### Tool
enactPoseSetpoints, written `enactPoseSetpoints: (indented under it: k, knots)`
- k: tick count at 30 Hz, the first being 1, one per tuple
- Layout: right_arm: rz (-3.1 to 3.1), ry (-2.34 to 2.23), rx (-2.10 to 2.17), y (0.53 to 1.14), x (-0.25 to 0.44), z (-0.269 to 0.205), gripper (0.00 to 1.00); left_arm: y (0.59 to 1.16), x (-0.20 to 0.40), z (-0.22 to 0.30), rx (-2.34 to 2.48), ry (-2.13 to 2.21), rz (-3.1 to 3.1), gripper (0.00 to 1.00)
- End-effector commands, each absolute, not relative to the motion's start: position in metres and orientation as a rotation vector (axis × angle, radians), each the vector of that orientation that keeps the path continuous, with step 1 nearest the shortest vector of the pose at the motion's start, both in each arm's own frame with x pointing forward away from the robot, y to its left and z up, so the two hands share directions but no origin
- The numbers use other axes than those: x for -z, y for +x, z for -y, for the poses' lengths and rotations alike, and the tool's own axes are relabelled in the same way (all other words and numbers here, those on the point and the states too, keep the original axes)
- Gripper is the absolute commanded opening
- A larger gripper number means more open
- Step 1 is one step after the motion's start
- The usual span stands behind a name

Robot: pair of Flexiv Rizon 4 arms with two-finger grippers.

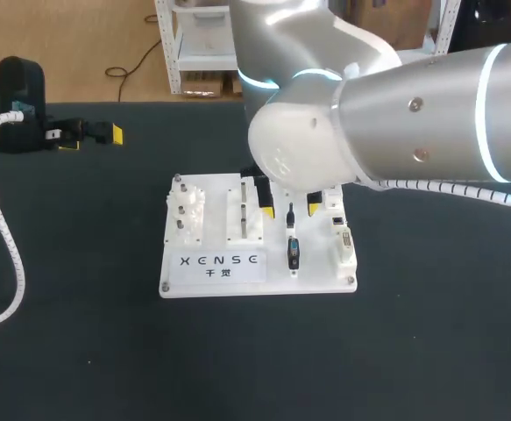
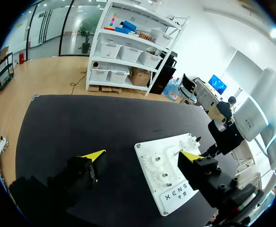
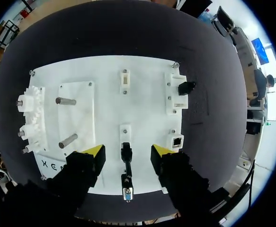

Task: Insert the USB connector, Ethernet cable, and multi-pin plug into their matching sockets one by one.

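The right gripper (image 3: pixel 128 151) stands partly open over the white board (image 3: pixel 104 85). Its yellow-tipped fingers (image 3: pixel 94 151) are on either side of a black connector (image 3: pixel 126 154) without touching it, and it holds nothing. The connector stands upright on the board with its nose against a small white socket block (image 3: pixel 125 130); I cannot tell whether it is seated there. Separate from it is the blue-faced multi-pin plug (image 3: pixel 127 194), which lies near the board's edge under the gripper. Just beside one finger is the Ethernet socket (image 3: pixel 176 141). Farther ahead a white holder (image 3: pixel 172 97) carries a black plug (image 3: pixel 185 86), and a second small white block (image 3: pixel 124 78) sits toward the board's middle. On the other side stand two metal pegs (image 3: pixel 65 100) and white gears (image 3: pixel 30 118). In the head view the right arm (image 1: pixel 395 114) hides the back of the board. The left gripper (image 1: pixel 93 139) hangs well apart over the far left of the dark table (image 1: pixel 80 351), fingers spread wide and empty
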State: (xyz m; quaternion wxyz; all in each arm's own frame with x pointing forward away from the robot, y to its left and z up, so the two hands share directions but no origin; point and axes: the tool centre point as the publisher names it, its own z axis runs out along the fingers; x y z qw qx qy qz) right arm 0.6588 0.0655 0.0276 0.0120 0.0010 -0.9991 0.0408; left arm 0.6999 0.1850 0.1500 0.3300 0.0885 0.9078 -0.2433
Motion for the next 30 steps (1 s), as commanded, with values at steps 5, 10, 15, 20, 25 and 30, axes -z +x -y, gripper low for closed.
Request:
enactPoseSetpoints:
  k: [5,10,15,20,25,30]
  knots:
    - [3.146,0.050,-0.117,0.6480,-0.0238,-0.0625,0.57,0.7000,-0.1500,-0.1850,0.636,0.231,-2.374,1.00]
    - [3.148,0.064,-0.109,0.6456,-0.0189,-0.0599,0.63,0.7000,-0.1500,-0.1850,0.636,0.231,-2.374,1.00]
    - [3.162,0.069,-0.088,0.6467,-0.0189,-0.0571,0.62,0.7000,-0.1500,-0.1850,0.636,0.231,-2.374,1.00]
    - [3.175,0.071,-0.079,0.6470,-0.0192,-0.0561,0.56,0.7000,-0.1500,-0.1850,0.636,0.231,-2.374,1.00]
    - [3.186,0.082,-0.075,0.6453,-0.0191,-0.0552,0.48,0.7000,-0.1500,-0.1850,0.636,0.231,-2.374,1.00]
    - [3.188,0.082,-0.072,0.6443,-0.0176,-0.0552,0.44,0.7000,-0.1500,-0.1850,0.636,0.231,-2.374,1.00]
